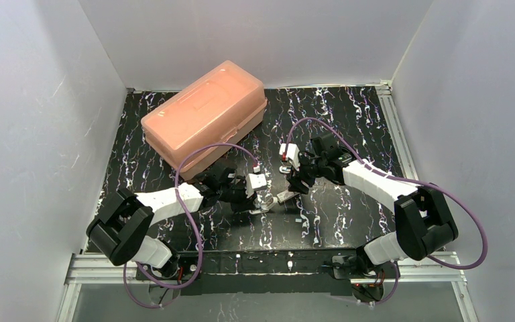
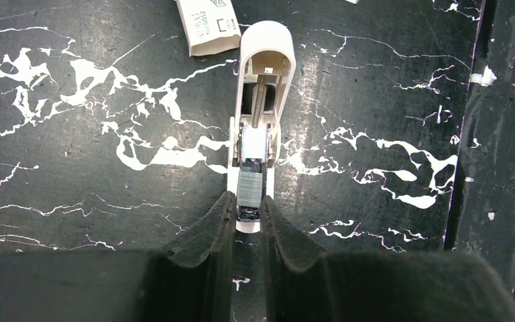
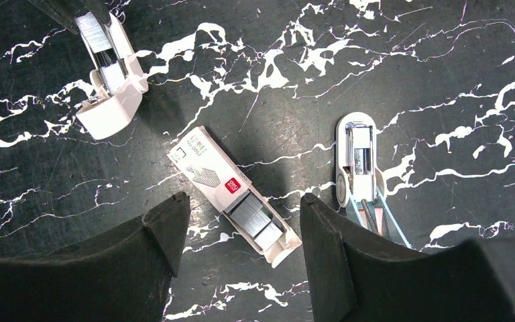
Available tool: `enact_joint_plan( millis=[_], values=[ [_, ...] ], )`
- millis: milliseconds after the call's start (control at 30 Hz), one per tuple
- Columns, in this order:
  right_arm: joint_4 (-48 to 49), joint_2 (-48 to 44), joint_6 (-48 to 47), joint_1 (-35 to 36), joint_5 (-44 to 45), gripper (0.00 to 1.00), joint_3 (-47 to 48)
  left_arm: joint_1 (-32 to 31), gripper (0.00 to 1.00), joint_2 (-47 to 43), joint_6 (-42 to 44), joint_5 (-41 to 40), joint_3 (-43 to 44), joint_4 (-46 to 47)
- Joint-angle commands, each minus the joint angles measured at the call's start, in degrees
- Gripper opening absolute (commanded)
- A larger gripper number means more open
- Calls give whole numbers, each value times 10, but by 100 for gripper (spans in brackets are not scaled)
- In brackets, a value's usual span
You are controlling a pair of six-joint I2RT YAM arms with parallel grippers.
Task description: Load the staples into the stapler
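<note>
The stapler lies open on the black marbled table, pale tan and white, with its spring and channel showing. A silvery strip of staples rests in the channel. My left gripper is shut on the near end of that strip, above the stapler's white tip. In the right wrist view the same stapler is at the upper left. My right gripper hangs open above a white cardboard box of staples, whose open end shows more strips. In the top view both grippers meet mid-table, the left by the stapler.
A large pink plastic case stands at the back left of the table. A second small device, teal and white with a spring, lies just right of the staples box. White walls enclose the table on three sides.
</note>
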Motion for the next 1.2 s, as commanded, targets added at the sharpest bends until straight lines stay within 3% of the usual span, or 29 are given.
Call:
enact_joint_plan(
  millis=[0, 1167],
  values=[
    [7, 3, -6, -2, -3, 68, -1, -2, 0, -14, 9, 10, 13, -16],
    [7, 4, -6, -4, -2, 68, -1, -2, 0, 22, 7, -2, 29, -27]
  ],
)
